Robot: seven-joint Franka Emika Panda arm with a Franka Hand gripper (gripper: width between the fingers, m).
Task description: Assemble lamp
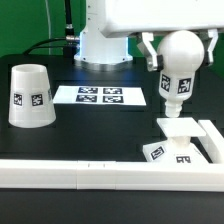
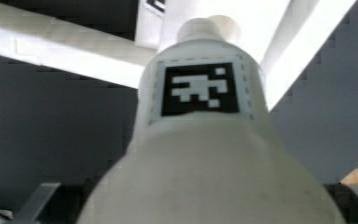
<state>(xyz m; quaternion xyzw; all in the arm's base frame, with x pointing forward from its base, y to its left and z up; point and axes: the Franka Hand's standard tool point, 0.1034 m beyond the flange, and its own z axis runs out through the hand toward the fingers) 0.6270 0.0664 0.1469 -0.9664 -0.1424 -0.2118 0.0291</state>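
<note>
Exterior view: your gripper is clamped on the bulb, which is upright just above the base — probably not touching, hard to tell. The shade sits well apart.

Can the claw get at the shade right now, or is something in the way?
Probably not yet. The shade stands on its own at the exterior view's left, but the claw is shut on the bulb at that view's right. It would likely have to set the bulb down first.
</note>
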